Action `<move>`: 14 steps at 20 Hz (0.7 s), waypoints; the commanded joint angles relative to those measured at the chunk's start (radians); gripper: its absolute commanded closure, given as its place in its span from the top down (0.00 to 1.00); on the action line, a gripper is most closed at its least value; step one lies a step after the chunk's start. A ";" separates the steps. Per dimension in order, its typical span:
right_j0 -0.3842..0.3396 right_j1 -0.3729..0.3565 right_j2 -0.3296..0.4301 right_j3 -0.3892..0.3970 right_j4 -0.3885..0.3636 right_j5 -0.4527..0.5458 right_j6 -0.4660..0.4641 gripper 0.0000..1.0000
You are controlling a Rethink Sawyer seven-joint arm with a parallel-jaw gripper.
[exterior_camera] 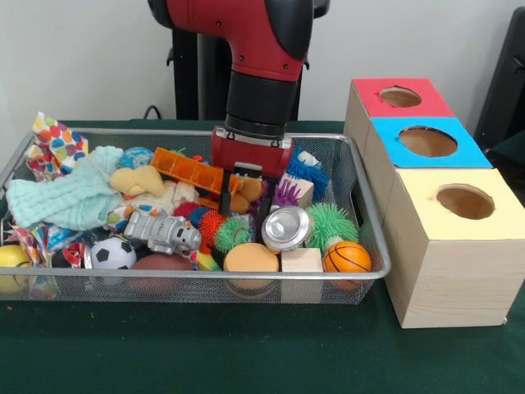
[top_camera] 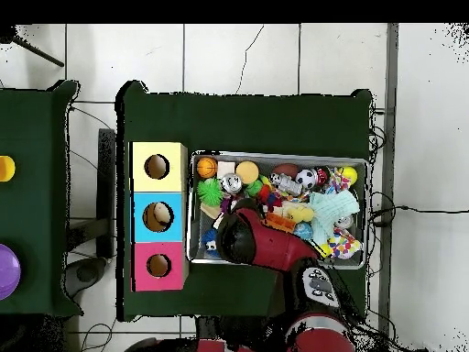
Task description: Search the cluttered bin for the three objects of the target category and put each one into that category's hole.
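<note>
The bin (exterior_camera: 82,287), a silver wire-mesh basket, is full of toys; it also shows in the overhead view (top_camera: 366,213). My gripper (exterior_camera: 244,205) reaches down into its middle. It is open, with the black fingers (exterior_camera: 226,193) on either side of a brown plush toy (exterior_camera: 248,191) and the end of an orange plastic piece (exterior_camera: 187,171). There is a hole (exterior_camera: 400,97) in each of the three boxes to the right of the bin: the red-topped box (exterior_camera: 426,107), the farthest, the blue-topped one, which already has an object in it, and the yellow-topped one. In the overhead view the arm (top_camera: 240,236) hides the gripper, and the holes lie left of it.
A blue-topped box (exterior_camera: 426,141) and a yellow-topped box (exterior_camera: 463,201) stand beside the red one. The bin holds a basketball (exterior_camera: 346,257), a soccer ball (exterior_camera: 111,253), a silver robot (exterior_camera: 164,232), a green spiky ball (exterior_camera: 331,223), a silver round lamp (exterior_camera: 285,227), a wooden block (exterior_camera: 302,261) and a mint cloth (exterior_camera: 70,197).
</note>
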 commanded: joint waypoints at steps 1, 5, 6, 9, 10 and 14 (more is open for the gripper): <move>0.007 0.109 0.025 -0.009 0.101 -0.051 0.278 1.00; 0.009 0.138 0.023 0.007 0.136 -0.059 0.290 1.00; 0.007 0.143 0.026 0.008 0.142 -0.061 0.289 1.00; 0.016 0.183 0.020 0.016 0.185 -0.057 0.302 1.00; 0.016 0.191 0.022 0.015 0.193 -0.056 0.298 1.00; -0.016 0.224 0.077 0.021 0.198 -0.049 0.285 1.00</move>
